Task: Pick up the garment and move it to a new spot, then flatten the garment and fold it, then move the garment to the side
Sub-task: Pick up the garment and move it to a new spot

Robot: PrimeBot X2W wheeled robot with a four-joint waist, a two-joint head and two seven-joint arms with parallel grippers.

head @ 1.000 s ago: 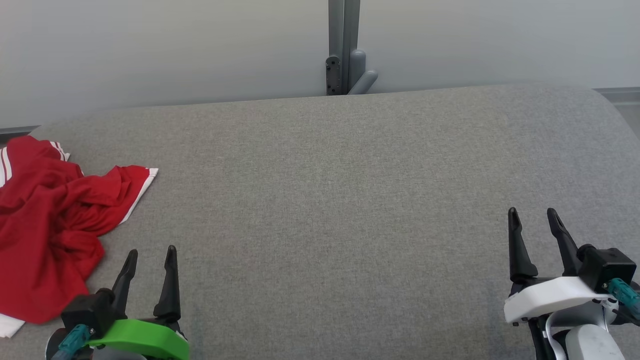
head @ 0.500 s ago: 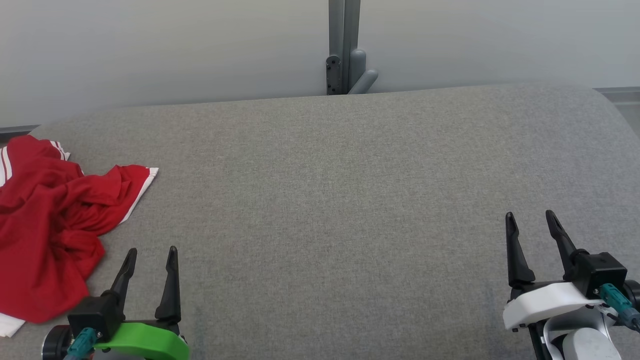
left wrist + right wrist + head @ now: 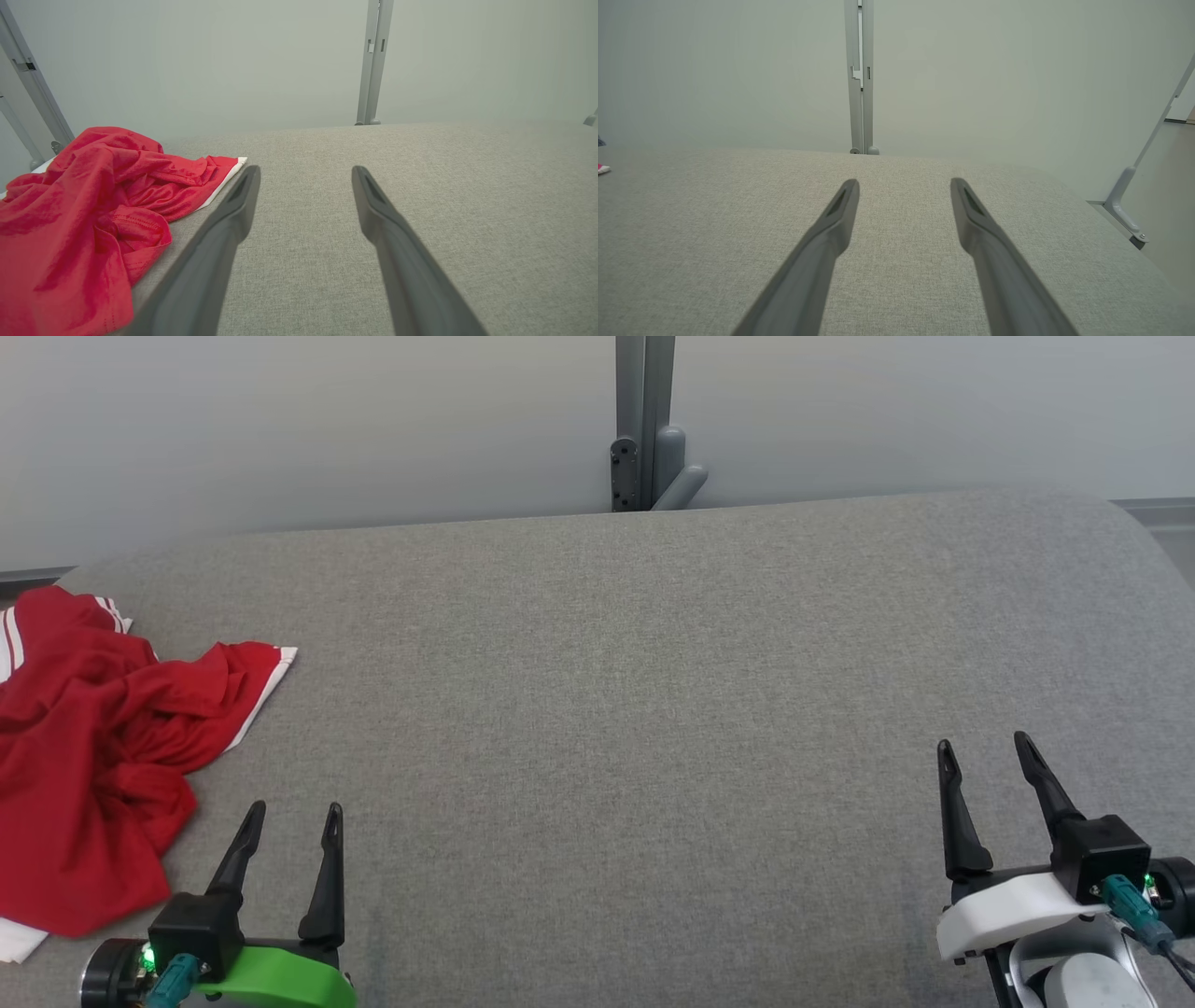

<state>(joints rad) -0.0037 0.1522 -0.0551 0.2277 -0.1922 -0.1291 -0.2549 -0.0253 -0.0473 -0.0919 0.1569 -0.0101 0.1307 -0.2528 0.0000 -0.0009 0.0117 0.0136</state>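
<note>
The garment [image 3: 89, 747] is a crumpled red shirt with white trim, lying in a heap at the far left of the grey surface [image 3: 607, 709]. In the left wrist view the garment [image 3: 88, 210] lies left of the fingers, apart from them. My left gripper [image 3: 294, 812] hovers open at the lower left, just right of the heap, with nothing between its fingers. My right gripper [image 3: 982, 743] stands open at the lower right, far from the cloth, and is empty too. A red sliver of the garment [image 3: 602, 169] shows at the left edge of the right wrist view.
A grey post with a bracket [image 3: 644, 448] stands behind the surface's far edge against a pale wall. The surface rounds off at the right [image 3: 1144, 537], with floor beyond. A slanted metal strut [image 3: 1134, 205] stands off the right side.
Both grippers have drawn back a little toward the bottom of the head view, and the left one has shifted slightly right. The garment lies as before.
</note>
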